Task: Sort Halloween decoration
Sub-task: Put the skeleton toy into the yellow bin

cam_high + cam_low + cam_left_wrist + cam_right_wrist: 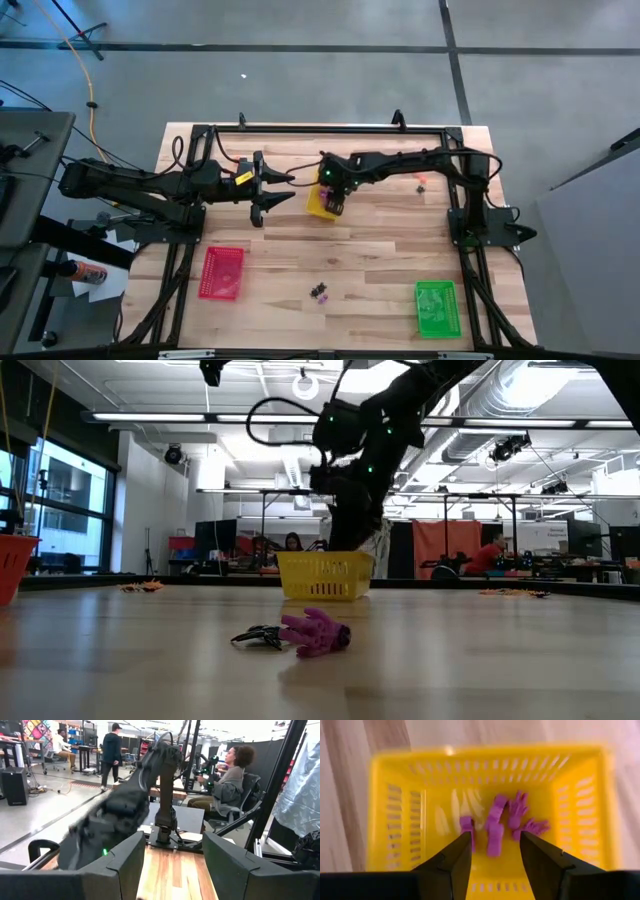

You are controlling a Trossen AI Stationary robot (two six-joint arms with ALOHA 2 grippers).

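The Halloween decoration shows as small plastic trinkets. Several purple ones point(507, 820) lie on the floor of the yellow tray point(322, 203), and a purple one point(315, 632) and a black one point(258, 637) lie on the table near its front edge. My right gripper point(495, 851) slants down over the yellow tray, open, its fingers apart above the purple pieces and holding nothing. My left gripper point(283, 187) hangs level to the left of the yellow tray, open, with nothing between its fingers.
A red tray point(221, 272) stands at the front left and a green tray point(435, 306) at the front right. A small orange piece point(420, 183) lies at the back right, under the right arm. People are in the room beyond the table.
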